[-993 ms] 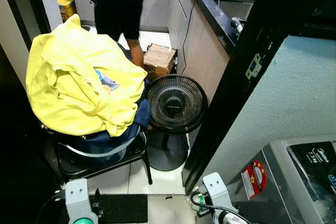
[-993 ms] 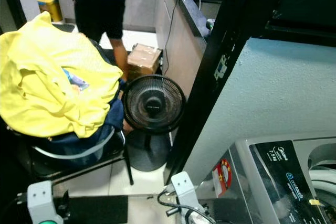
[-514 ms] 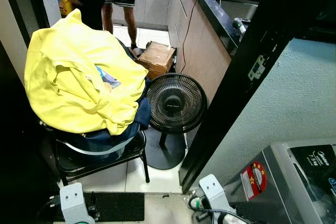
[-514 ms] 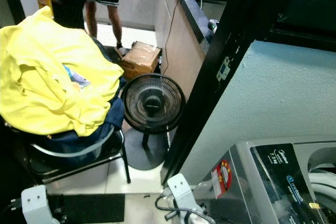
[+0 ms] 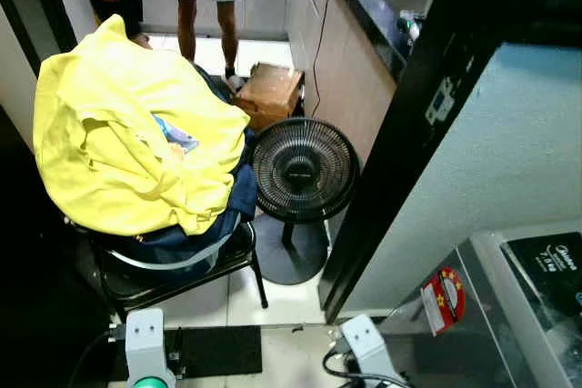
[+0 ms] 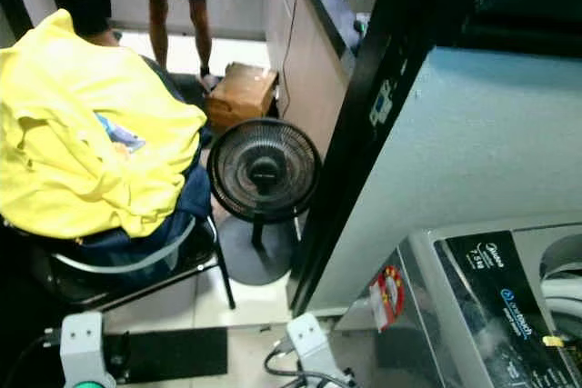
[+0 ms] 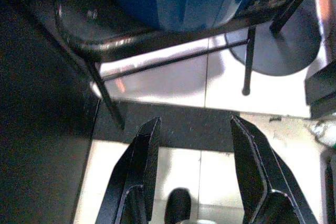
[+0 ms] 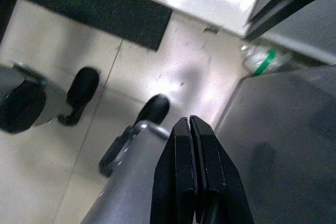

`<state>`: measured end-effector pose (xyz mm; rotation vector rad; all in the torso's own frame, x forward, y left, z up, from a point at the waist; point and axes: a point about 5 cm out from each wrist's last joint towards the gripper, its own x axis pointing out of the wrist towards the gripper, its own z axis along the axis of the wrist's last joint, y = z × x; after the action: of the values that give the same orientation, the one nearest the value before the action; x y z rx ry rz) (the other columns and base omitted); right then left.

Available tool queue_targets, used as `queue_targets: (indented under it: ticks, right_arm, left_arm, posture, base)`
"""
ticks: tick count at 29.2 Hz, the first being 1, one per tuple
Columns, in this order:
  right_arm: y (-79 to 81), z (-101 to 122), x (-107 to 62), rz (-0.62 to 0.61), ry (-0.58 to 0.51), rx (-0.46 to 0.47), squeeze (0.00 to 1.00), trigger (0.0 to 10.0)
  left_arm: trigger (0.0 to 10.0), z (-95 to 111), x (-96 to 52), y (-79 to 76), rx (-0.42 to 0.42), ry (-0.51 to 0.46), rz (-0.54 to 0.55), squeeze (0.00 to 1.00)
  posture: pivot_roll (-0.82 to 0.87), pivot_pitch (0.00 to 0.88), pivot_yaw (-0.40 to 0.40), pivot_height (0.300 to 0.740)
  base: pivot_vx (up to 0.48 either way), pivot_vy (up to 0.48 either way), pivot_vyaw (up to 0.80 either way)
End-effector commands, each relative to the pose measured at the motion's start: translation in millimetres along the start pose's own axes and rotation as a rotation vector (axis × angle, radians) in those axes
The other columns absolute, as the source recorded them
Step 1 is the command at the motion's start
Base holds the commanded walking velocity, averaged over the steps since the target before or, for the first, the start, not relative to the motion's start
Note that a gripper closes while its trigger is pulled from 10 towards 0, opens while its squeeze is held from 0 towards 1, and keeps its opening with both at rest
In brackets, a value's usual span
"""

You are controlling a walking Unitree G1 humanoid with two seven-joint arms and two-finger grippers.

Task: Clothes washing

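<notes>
Clothes (image 5: 127, 147), a yellow heap over blue, lie on the chair (image 5: 182, 270) at our ten o'clock, beside the fan (image 5: 303, 170) at twelve. The washing machine (image 5: 509, 306) sits at four o'clock. Our left gripper (image 7: 197, 145) hangs spread wide above the dark mat (image 7: 178, 124); our right gripper (image 8: 190, 145) is pressed together, empty, beside the machine.

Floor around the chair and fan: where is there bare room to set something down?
Bare tile lies between the chair legs, the fan base and the dark mat. Behind the fan it is crowded: a cardboard box and a person's legs.
</notes>
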<state>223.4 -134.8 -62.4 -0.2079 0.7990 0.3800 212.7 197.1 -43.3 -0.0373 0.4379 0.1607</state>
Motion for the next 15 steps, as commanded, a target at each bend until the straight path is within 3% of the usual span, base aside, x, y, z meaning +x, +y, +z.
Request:
queue_targets:
  ticks: [1,3,10,11,15]
  right_arm:
    - [-5.5,-8,-2.2,-0.007,0.046,0.025,0.0,10.0]
    - [-13.5,-17,-6.1,-0.005,0.083,0.101,0.0,10.0]
    - [-27.9,-15,-8.5,-0.118,0.055,0.187,0.0,10.0]
    - [-25.9,-15,-7.1,-0.13,0.067,0.26,0.0,10.0]
    - [-45.3,7,-9.8,-0.264,-0.116,0.37,0.0,10.0]
  left_arm:
    - [10.0,-9,-4.3,-0.2,-0.003,0.044,-0.006,0.0]
    - [10.0,-6,-1.0,-2.7,0.0,0.044,-0.027,0.0]
    - [10.0,7,8.2,2.1,0.023,0.025,-0.045,0.0]
    - [10.0,11,10.3,7.7,0.035,0.026,-0.046,0.0]
    - [10.0,28,19.5,5.2,0.105,-0.018,-0.096,0.0]
  posture:
    - [0.04,0.078,0.005,0.74]
    - [0.04,0.078,0.013,0.74]
    - [0.05,0.08,0.075,0.74]
    - [0.06,0.073,0.104,0.74]
    - [0.06,0.065,0.151,0.74]
  base:
    - [0.0,0.0,0.0]
    - [0.0,0.0,0.0]
    - [0.0,0.0,0.0]
    - [0.0,0.0,0.0]
    - [0.0,0.0,0.0]
